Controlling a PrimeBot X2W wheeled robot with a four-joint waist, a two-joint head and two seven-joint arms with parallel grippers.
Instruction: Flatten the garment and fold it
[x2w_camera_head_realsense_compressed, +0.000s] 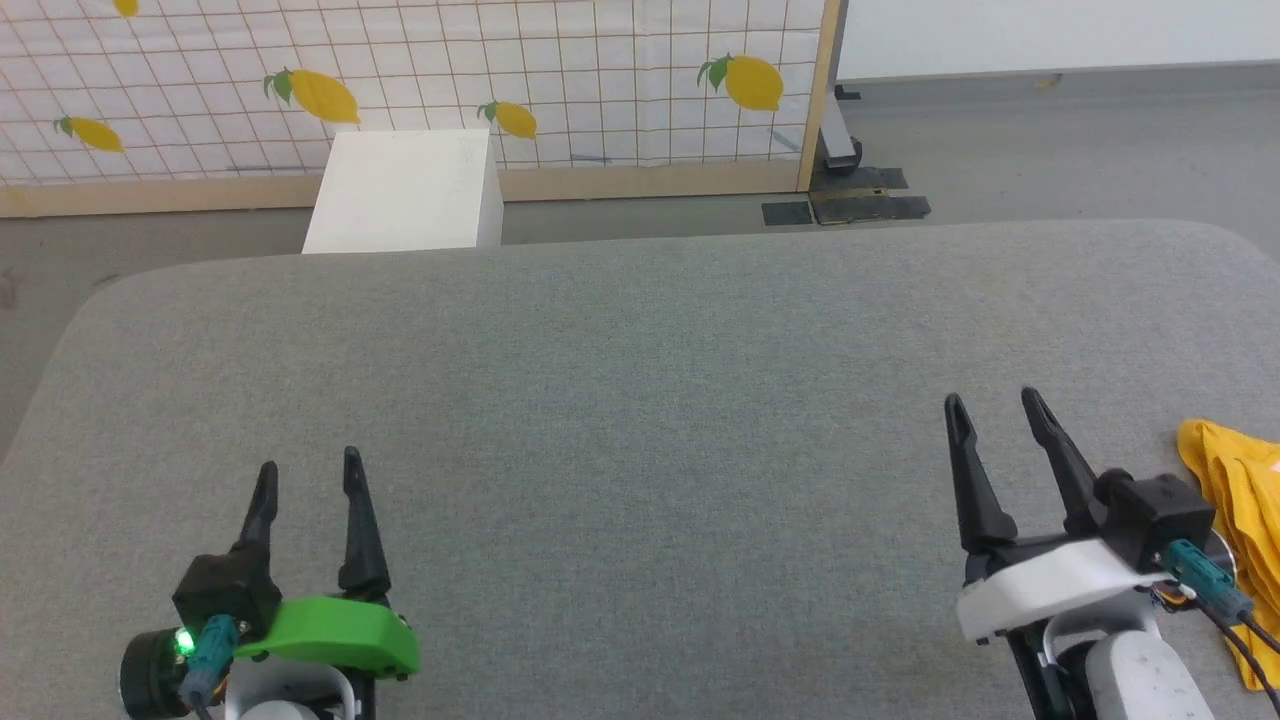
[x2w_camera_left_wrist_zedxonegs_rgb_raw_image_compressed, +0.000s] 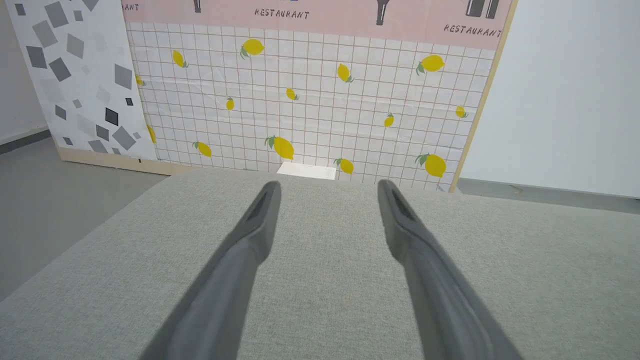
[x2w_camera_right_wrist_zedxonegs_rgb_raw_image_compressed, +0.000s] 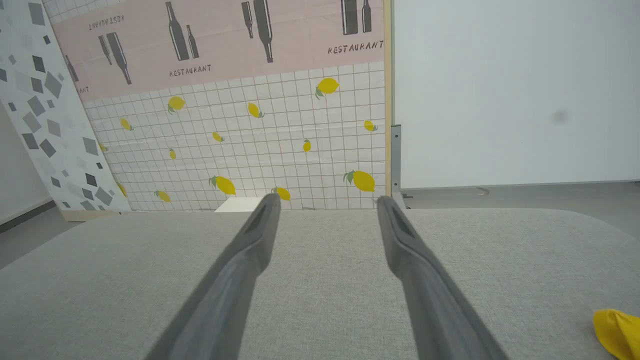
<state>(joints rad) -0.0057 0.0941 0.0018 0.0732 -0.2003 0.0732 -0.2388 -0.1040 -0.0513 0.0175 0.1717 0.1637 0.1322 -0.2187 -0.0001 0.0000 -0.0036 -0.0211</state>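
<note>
The yellow garment lies bunched at the right edge of the grey fabric table, partly cut off by the frame and partly behind my right arm; only plain yellow folds show. A corner of the garment sits low right in the right wrist view. My right gripper is open just left of the garment, not touching it, nothing between its fingers. My left gripper is open over bare table at the lower left, far from the garment. Both pairs of fingers point toward the far edge.
A white box stands on the floor beyond the table's far edge. Behind it is a lemon-print tiled panel with a wooden frame, and a metal stand base on the grey floor to its right.
</note>
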